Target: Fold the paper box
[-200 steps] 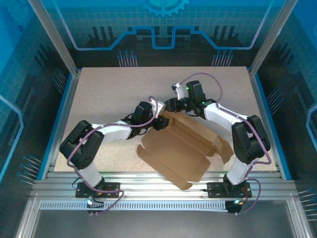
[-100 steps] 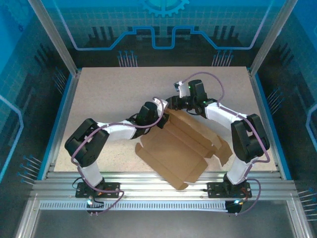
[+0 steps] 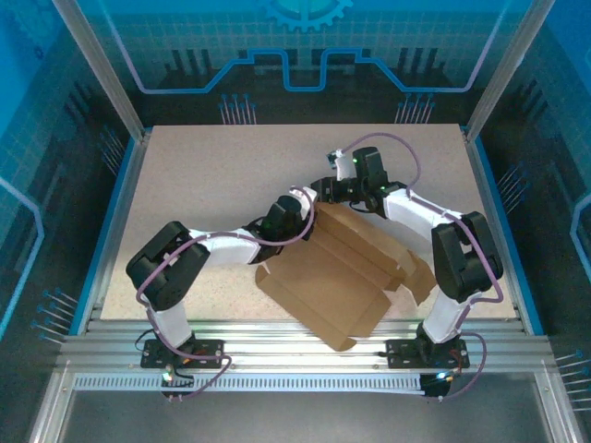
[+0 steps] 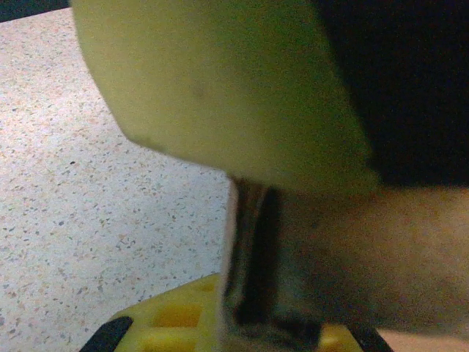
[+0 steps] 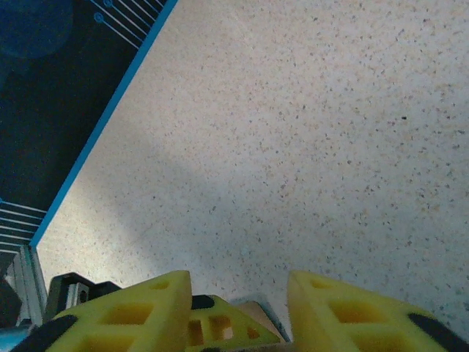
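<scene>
Overhead: bright, even top light, sharp throughout; short soft shadows on the table (image 3: 203,175). Left wrist: left gripper (image 4: 234,249) heavily out of focus — dim and murky at right. Right wrist: crisp — one soft diagonal shadow band across the table.

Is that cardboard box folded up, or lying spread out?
Mostly spread out: the paper box lies open on the table, panels and flaps splayed; no closed shape has formed.

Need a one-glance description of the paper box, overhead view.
Find the speckled beige table. Toward its near edge, between the left arm and right arm, lies the paper box. It alone is brown cardboard with flaps; both arms are black and white.
</scene>
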Motion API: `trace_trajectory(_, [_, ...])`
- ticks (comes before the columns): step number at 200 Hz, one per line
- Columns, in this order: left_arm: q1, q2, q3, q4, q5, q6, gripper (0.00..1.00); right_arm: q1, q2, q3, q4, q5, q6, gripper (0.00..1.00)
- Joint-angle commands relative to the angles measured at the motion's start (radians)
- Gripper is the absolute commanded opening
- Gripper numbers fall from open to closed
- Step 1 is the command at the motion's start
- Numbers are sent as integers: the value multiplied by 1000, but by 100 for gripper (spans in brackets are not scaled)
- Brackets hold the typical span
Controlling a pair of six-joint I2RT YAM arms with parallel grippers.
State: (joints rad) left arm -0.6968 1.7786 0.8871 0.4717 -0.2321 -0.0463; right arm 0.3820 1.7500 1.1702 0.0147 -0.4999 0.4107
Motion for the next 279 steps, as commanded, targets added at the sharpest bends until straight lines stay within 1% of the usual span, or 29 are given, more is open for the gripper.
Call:
trace_trajectory(1, [3,-9,-57,-59,-118,-6,13,32,-58,41,-180,-45,7,43])
trace_trajectory(41, [1,-105,-177,-51,-215,-73,13,-1,-161,94,-338,-31,-5,51])
trace_trajectory(79, [2,-203,-276,-68,-325,-133,14,-39,-271,70,-520,75,-89,58])
trace_trajectory(98, [1,-241,-300,-116,-390,-160,16,-64,-333,42,-625,172,-115,59])
trace_trajectory(120, [1,-284,-334,-161,-434,-201,17,-84,-427,-35,-669,227,-94,56])
trace_trajectory(153, [1,-341,-373,-218,-453,-254,18,-77,-536,-128,-676,257,-45,56])
trace_trajectory(178, [-2,-377,-403,-227,-454,-262,18,-83,-571,-198,-620,309,-14,57])
trace_trajectory(240, [-16,-410,-425,-258,-442,-278,18,-78,-560,-229,-500,332,9,58])
trace_trajectory(279, [-29,-397,-409,-263,-441,-275,18,-78,-519,-221,-473,303,24,58])
